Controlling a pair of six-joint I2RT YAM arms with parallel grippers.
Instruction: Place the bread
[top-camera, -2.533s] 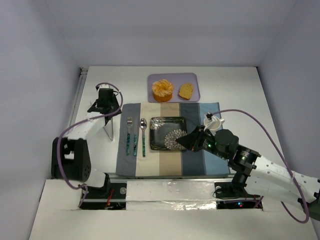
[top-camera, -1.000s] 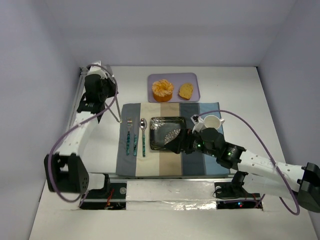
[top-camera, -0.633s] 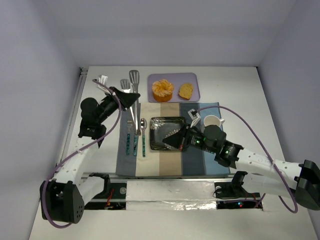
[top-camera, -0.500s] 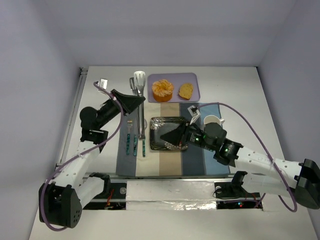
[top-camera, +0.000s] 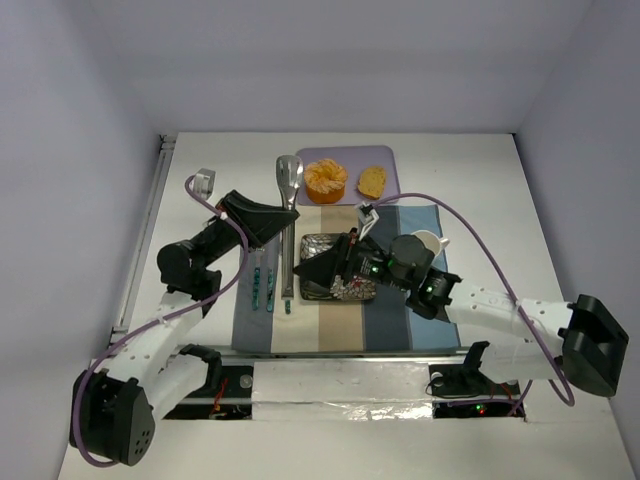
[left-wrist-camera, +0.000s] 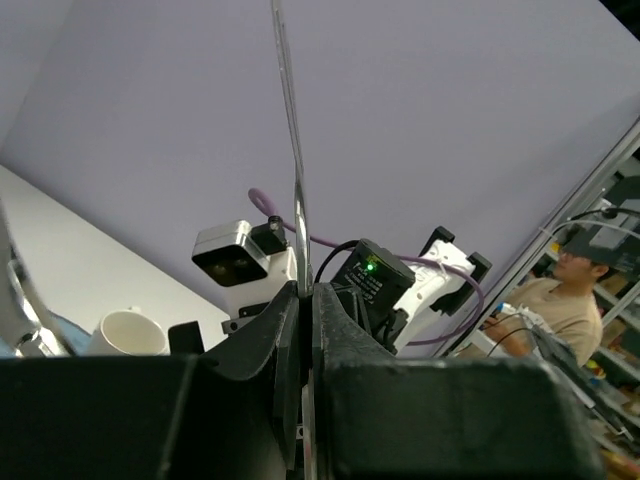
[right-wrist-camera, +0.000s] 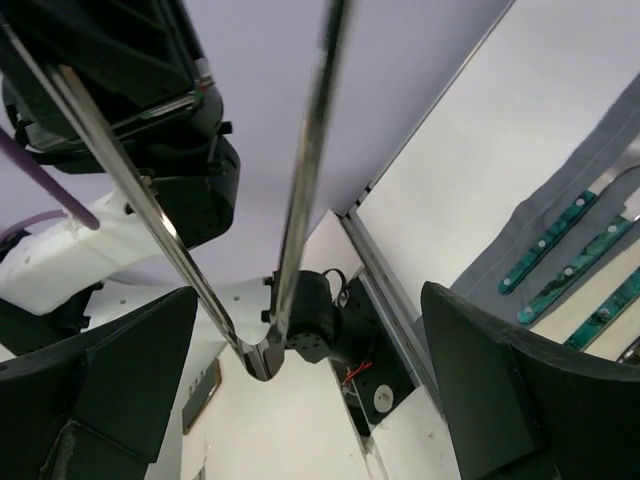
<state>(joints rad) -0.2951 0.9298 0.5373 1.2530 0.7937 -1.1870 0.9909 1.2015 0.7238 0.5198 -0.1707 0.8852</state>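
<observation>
**Left arm holds tongs up beside the tray; bread lies on the tray**

Seen from above, the left arm reaches from its base at the near left corner, bends at the elbow over the bare table, and stretches forward and to the right. The left gripper (top-camera: 280, 213) is level with the far edge of a striped placemat (top-camera: 300, 325). In the left wrist view its fingers (left-wrist-camera: 285, 330) are pressed together on a thin strip of the metal tongs (left-wrist-camera: 290, 150), which rises straight up from them. From above, the slotted head of the tongs (top-camera: 289, 172) lies just left of a lavender tray (top-camera: 350, 158).

The right arm comes from the near right, high above the placemat, pointing left. The right gripper (top-camera: 312, 272) is over a dark patterned plate (top-camera: 345, 290) and hides much of it. In the right wrist view its fingers (right-wrist-camera: 130, 370) are spread wide with nothing between them. Beyond them are the two arms of the tongs.

The bread (top-camera: 372, 182) lies on the right part of the tray, apart from both grippers. A round orange pastry (top-camera: 325, 180) sits beside it on the left. A white cup (top-camera: 425, 243) stands behind the right wrist. Cutlery with teal handles (top-camera: 257, 285) lies on the left of the placemat.

The white table (top-camera: 470, 180) is bare to the right of the tray and to the left of the placemat. Lavender walls close in the left, far and right sides.
</observation>
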